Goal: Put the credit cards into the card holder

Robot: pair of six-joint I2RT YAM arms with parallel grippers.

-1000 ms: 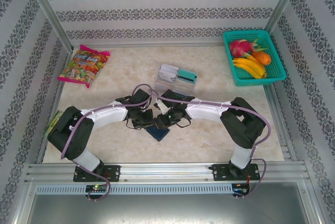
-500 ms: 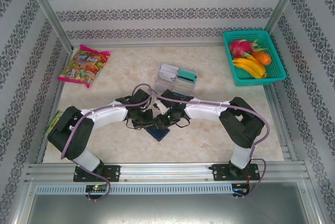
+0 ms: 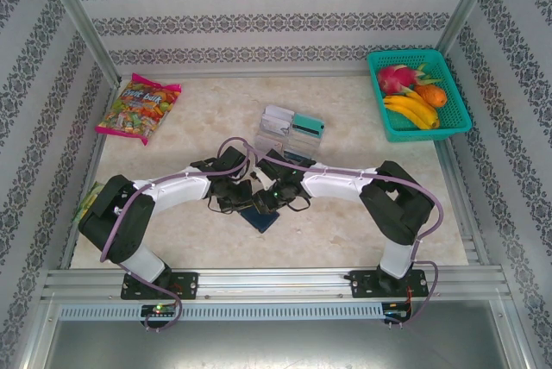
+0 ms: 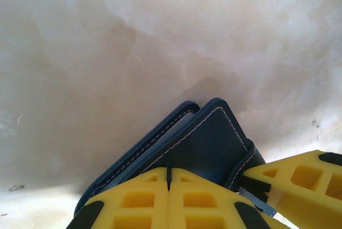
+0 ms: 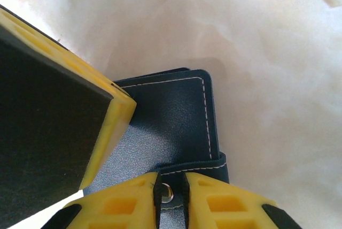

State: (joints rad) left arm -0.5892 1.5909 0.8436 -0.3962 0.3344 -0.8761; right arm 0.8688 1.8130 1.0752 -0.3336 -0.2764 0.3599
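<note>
**Holder, position.** The holder (image 3: pixel 260 217) lies closed on the bench (image 3: pixel 198 102), near the front edge and midway between the two arm bases. Both wrists are directly over it.

**Jaws.**
- The right gripper (image 5: pixel 171 187) pinches the tab (image 5: pixel 199 166) at its snap.
- The left gripper (image 4: pixel 168 178) has its jaws nearly shut. The tips sit at the cover; whether they touch it cannot be told.

**Step in hand (judged): fastening the holder shut.**
1. Use the left gripper as a hold-down on the cover, close to the spine.
2. Press the tab with the right gripper, so that the snap shuts.
3. Keep the flap closed. Do not drag the holder across the bench.
4. Grip the tab close to the snap, because a grip on the strap end is likely to slip.

**Surroundings.**
- The cards (image 3: pixel 293 121) stand in a clear tray (image 3: pixel 266 141) just beyond the wrists.
- A candy bag (image 3: pixel 138 109) lies at the far left and a fruit basket (image 3: pixel 418 93) at the far right. Both are well apart from the work.

**Obstructions.**
- The two grippers crowd each other, with a left finger close beside the right jaws.
- The tray is near the wrists, so a wide swing could strike it.
</note>
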